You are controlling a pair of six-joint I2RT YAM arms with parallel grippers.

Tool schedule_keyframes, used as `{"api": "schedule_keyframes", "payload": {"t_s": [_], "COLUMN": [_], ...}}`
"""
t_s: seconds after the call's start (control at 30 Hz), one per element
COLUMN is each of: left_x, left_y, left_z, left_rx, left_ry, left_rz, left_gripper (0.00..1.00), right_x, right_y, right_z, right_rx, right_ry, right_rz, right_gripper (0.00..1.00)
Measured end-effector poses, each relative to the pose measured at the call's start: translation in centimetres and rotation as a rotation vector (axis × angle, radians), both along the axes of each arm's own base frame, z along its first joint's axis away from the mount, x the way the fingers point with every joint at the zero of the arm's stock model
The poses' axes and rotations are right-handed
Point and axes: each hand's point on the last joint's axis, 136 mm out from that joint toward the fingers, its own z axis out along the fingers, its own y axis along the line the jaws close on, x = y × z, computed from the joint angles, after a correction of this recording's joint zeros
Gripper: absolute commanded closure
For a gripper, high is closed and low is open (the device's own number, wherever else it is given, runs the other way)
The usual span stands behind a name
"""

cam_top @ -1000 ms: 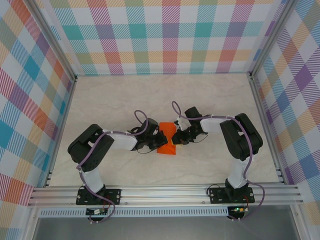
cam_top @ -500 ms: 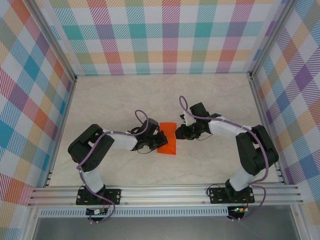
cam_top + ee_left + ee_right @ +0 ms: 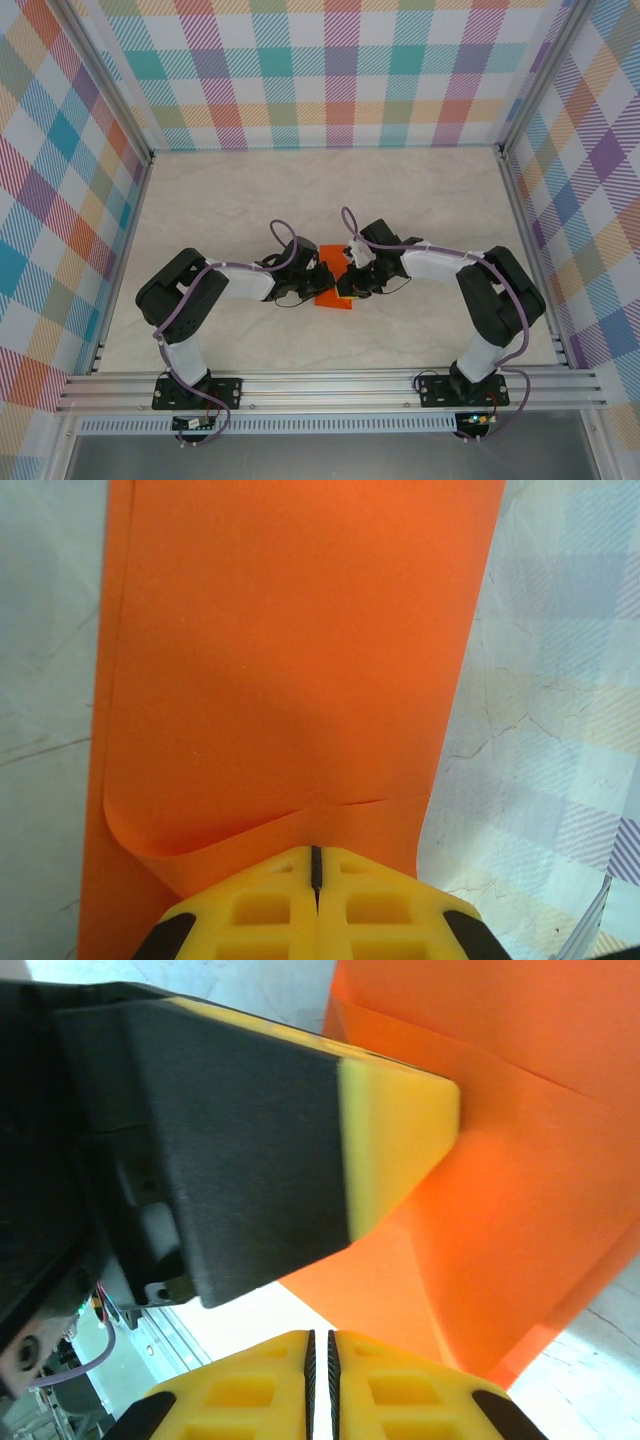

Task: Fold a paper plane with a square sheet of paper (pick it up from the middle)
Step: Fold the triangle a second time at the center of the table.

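The square sheet of paper (image 3: 332,299), bright orange and folded over on itself, lies flat mid-table between the two arms. In the left wrist view the paper (image 3: 290,650) runs as a long strip with a loose flap curling at its near corner. My left gripper (image 3: 323,281) (image 3: 316,852) is shut, its tips resting on the paper around its middle. My right gripper (image 3: 344,284) (image 3: 320,1334) is shut with nothing between its fingers, hovering at the paper's (image 3: 500,1210) edge right beside the left gripper's finger (image 3: 395,1130). Both grippers hide much of the sheet from above.
The pale marbled table (image 3: 300,190) is walled by plaid panels on three sides. An aluminium rail (image 3: 330,385) with both arm bases runs along the near edge.
The right gripper drew away to the right, then swung back left and nearer, over the paper next to the left gripper. The left gripper and the paper stayed put.
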Motion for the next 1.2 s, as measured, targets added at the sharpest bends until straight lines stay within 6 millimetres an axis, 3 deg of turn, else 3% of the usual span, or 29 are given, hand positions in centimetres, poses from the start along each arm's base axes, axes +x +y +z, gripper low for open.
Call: {"api": "schedule_keyframes", "payload": {"t_s": [0.8, 1.2], "left_x": [0.0, 0.0], "left_y": [-0.3, -0.4], "left_z": [0.0, 0.0], "left_rx": [-0.009, -0.01], "left_ry": [-0.01, -0.011], "left_rz": [-0.008, -0.009], "left_gripper": [1.0, 1.0], "right_x": [-0.6, -0.8], "right_y": [-1.7, -2.1], "right_z": [-3.7, -3.3], "right_rx": [-0.127, -0.139], "right_ry": [0.085, 0.076], "right_rz": [-0.052, -0.052], "right_gripper": [0.84, 0.83]}}
